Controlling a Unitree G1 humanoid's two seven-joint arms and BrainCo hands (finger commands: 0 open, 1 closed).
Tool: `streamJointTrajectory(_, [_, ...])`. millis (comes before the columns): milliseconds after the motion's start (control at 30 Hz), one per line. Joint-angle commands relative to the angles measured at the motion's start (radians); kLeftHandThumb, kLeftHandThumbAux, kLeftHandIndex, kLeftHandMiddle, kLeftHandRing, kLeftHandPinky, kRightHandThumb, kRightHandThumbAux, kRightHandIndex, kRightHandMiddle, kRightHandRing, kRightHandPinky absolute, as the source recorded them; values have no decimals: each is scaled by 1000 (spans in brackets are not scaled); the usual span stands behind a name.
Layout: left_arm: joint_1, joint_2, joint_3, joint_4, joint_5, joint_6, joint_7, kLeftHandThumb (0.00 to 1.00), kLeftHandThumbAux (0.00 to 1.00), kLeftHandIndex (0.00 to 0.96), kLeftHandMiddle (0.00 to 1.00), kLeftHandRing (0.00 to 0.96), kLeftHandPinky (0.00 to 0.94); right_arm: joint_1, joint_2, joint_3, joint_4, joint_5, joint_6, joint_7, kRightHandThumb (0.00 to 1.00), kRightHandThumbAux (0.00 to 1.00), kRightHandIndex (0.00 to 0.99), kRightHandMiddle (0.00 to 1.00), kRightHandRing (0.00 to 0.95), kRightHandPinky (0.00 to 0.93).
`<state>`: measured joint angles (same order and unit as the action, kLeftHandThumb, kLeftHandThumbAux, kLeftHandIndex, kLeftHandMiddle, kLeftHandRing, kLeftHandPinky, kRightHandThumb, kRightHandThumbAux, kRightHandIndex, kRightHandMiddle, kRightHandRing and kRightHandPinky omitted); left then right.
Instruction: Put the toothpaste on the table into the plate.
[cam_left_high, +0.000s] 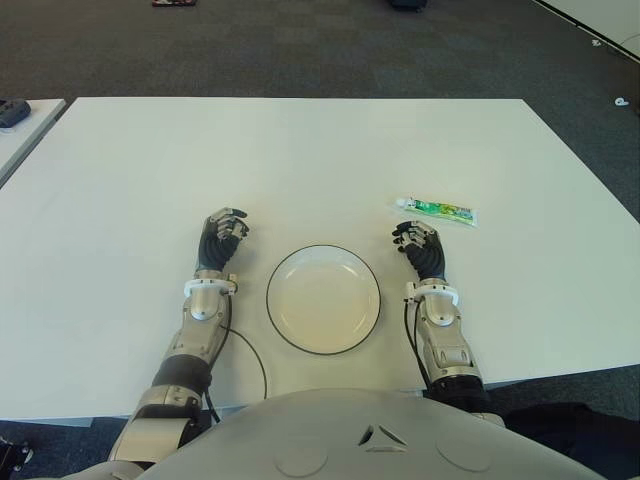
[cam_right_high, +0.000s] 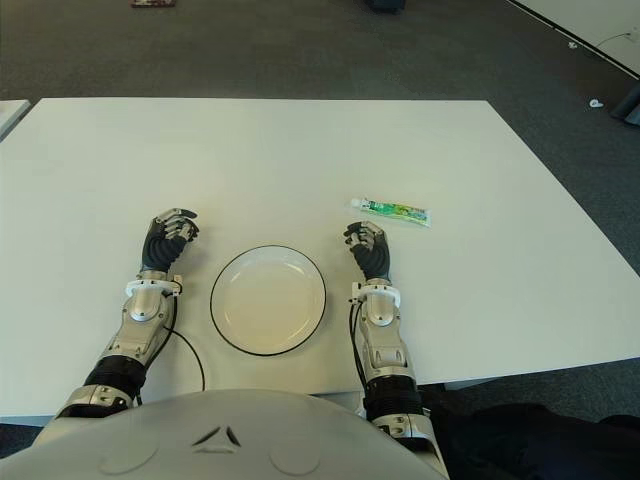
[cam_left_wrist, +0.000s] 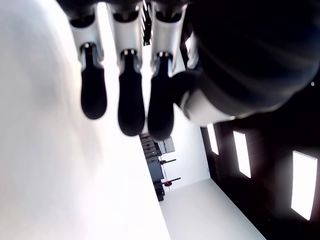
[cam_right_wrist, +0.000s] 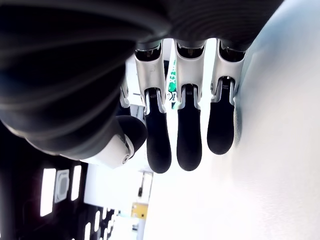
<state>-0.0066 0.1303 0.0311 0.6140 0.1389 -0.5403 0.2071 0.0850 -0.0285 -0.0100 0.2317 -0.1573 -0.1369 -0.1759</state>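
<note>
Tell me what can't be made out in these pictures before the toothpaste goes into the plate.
- Toothpaste: print too small to read in the eye views; in the right wrist view only a green strip shows between the fingers.
- Right hand: palm faces inward, underside hidden.
- Left hand: left of the plate; table contact unclear.
- Dark object: cut off by the left edge.

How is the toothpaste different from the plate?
The toothpaste is a long, thin tube, green and white; the plate is round and pale with a dark rim. The toothpaste lies just beyond the right hand, far from the left hand; the plate sits between the two hands. The toothpaste looks much smaller than the plate. Both lie flat on the white table, and neither hand holds either one.
</note>
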Motion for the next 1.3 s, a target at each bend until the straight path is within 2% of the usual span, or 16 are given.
streamJointTrajectory(33, [13, -8, -1, 10, 7, 25, 1, 696, 721, 433, 583, 576, 543, -6, -4, -12, 0, 1, -15, -13, 710, 730, 426, 498, 491, 500])
streamJointTrajectory(500, [10, -17, -1, 12, 15, 10, 10, 698, 720, 434, 599, 589, 557, -65, -24, -49, 6, -1, -72, -48, 708, 730, 427, 497, 483, 493])
streamJointTrajectory(767, [8, -23, 4, 19, 13, 11, 15, 697, 721, 434, 593, 583, 548, -153, -108, -48, -24, -21, -121, -2, 704, 731, 422, 478, 466, 464])
streamJointTrajectory(800, [8, -24, 5, 20, 12, 11, 15, 697, 721, 434, 592, 582, 546, -166, -136, -38, -21, -38, -140, 15, 703, 731, 421, 473, 461, 454])
streamJointTrajectory(1067, [6, -29, 8, 17, 7, 14, 14, 697, 721, 434, 587, 579, 548, -236, -290, 22, 21, -179, -213, 68, 695, 725, 409, 309, 313, 312])
streamJointTrajectory(1133, [5, -31, 8, 15, 7, 15, 15, 697, 721, 434, 588, 580, 545, -253, -326, 41, 34, -223, -221, 76, 565, 630, 270, 216, 214, 216])
streamJointTrajectory(1233, [5, -33, 9, 15, 8, 15, 14, 698, 720, 434, 589, 580, 545, -279, -356, 57, 56, -253, -220, 86, 507, 539, 178, 139, 131, 130])
streamJointTrajectory(1300, [5, -32, 10, 17, 8, 13, 15, 698, 720, 433, 588, 578, 543, -331, -380, 73, 92, -284, -199, 96, 497, 489, 132, 97, 79, 74])
